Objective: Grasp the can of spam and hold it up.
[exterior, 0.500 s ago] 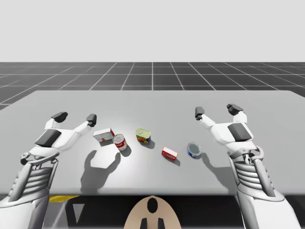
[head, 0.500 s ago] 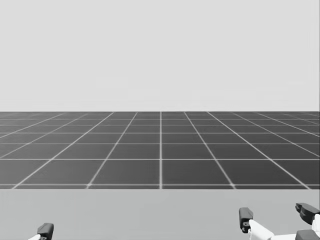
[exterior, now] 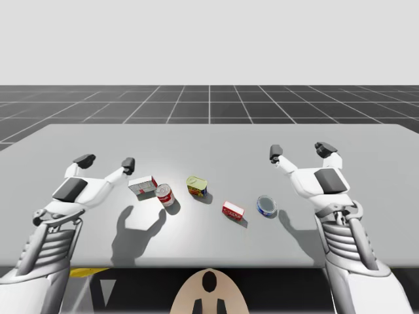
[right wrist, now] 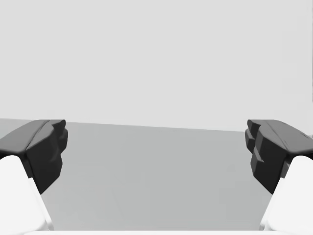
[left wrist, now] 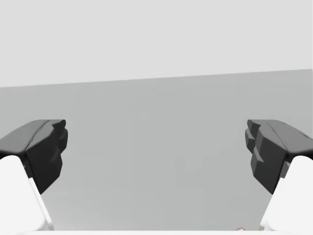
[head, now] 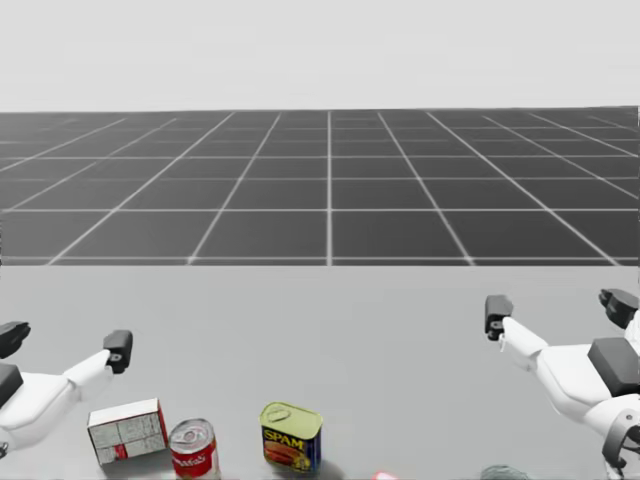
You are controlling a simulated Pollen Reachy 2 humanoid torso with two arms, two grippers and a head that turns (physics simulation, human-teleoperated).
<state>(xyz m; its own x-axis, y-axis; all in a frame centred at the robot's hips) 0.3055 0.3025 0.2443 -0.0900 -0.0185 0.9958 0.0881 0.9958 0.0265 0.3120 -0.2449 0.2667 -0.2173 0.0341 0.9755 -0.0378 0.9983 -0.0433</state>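
The head view cut off my left claw point(head: 64, 342) at its outer finger. It left just a sliver of the small red box point(head: 383, 477) and the rim of the flat blue round can point(head: 503, 472). In my left wrist view a red speck point(left wrist: 240, 228) beside one finger was too small to name.

The yellow and blue boxy can point(exterior: 197, 186) stood upright, yellow lid up, about midway along the desk point(exterior: 209, 140) and closer to its near edge than its far one. The lid's long side ran roughly along the near edge, and the broad face was turned toward me.

The high view laid out the row: white box point(exterior: 142, 186), red and white round can point(exterior: 164, 195), boxy can, red box, blue can. The head view gave the boxy can's front face.

My left claw was wide open and empty near the white box. My right claw point(exterior: 299, 151) was also wide open and empty, toward the desk's right edge. Both were apart from the boxy can.
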